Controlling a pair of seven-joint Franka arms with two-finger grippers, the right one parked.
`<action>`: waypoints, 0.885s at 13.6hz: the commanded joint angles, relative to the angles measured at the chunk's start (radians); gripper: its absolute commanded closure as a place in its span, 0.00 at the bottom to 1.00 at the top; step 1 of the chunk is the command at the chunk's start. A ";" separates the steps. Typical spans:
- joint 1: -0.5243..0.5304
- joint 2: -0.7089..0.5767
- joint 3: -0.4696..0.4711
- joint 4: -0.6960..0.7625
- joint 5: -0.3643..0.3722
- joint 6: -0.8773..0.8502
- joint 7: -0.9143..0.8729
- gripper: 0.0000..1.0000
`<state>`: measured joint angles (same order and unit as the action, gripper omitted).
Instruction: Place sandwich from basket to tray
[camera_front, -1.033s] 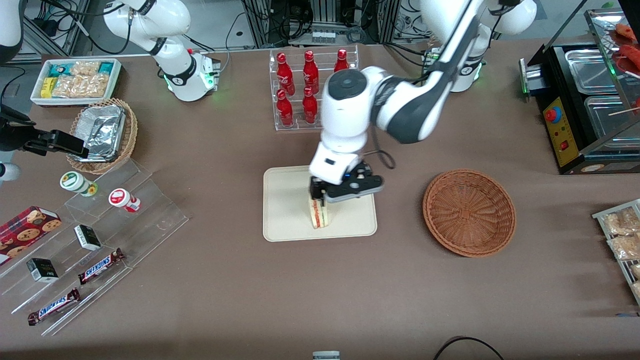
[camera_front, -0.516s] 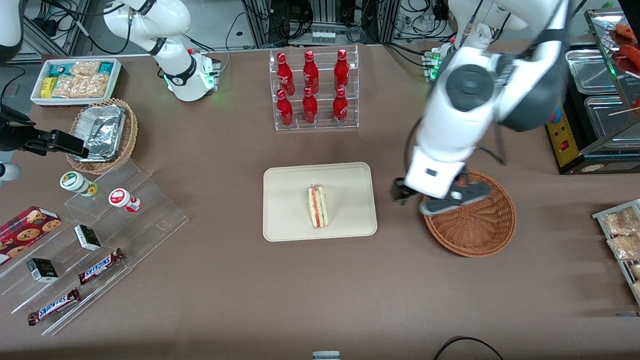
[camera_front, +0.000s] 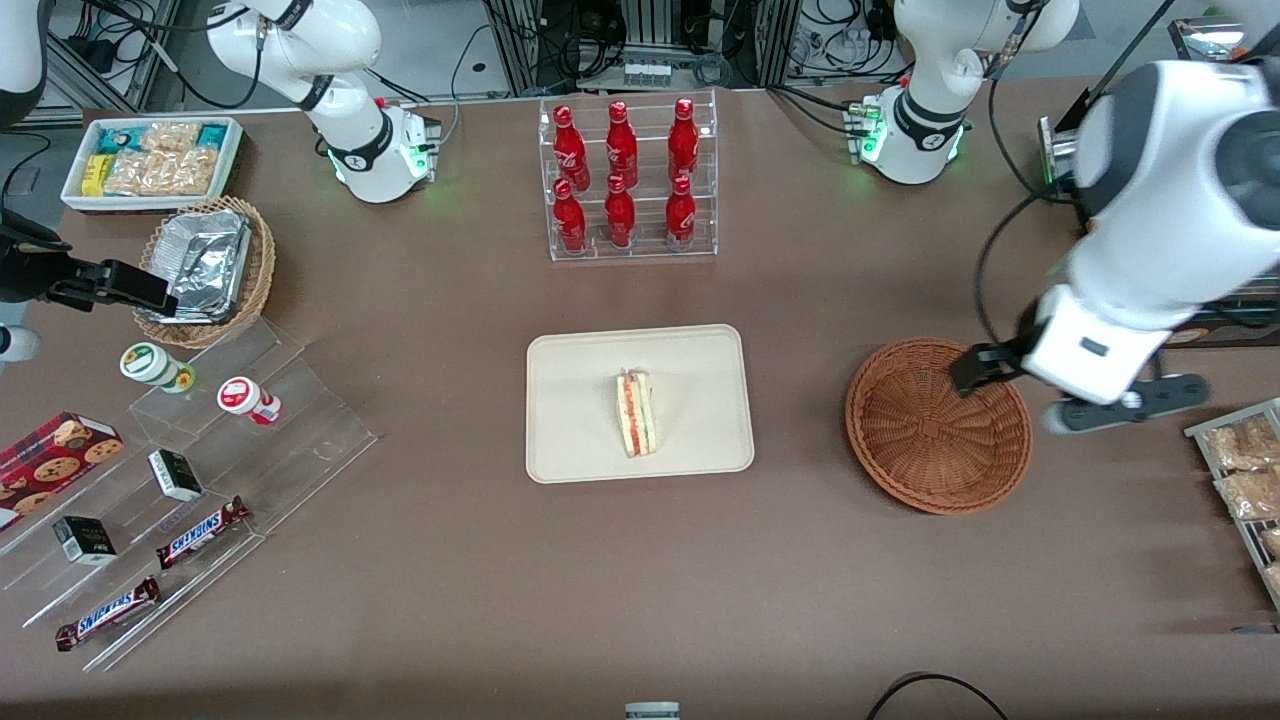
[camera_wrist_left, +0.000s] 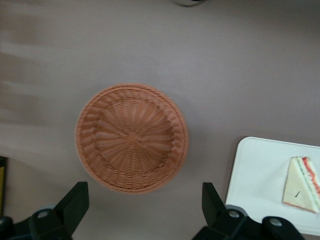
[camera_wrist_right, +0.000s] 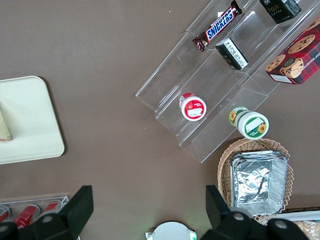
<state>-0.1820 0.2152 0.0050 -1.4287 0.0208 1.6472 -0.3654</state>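
The sandwich (camera_front: 637, 414) lies on the tray (camera_front: 570, 400) near its middle, filling edge up, nothing touching it. A second ago the gripper was clamped on it right there; half a second ago it had let go and was over the basket (camera_front: 938, 425); now the gripper (camera_front: 1070, 388) is farther out toward the working arm's end of the table, past the basket rim and raised well above the table. Its fingers (camera_wrist_left: 75, 202) are spread wide, holding nothing. The basket is empty, as the left wrist view confirms, with the sandwich showing on the tray edge (camera_wrist_left: 250, 170) there. Farther from the camera, the bottle rack (camera_front: 625, 180) is untouched. Judgement: placement looks done; the arm is only retreating.
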 joint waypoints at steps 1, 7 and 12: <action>0.091 -0.072 -0.011 -0.073 -0.028 -0.017 0.149 0.00; 0.159 -0.149 -0.010 -0.177 -0.028 -0.004 0.235 0.00; 0.154 -0.220 -0.008 -0.196 -0.025 -0.020 0.310 0.00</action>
<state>-0.0276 0.0513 -0.0020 -1.5893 0.0057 1.6331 -0.0855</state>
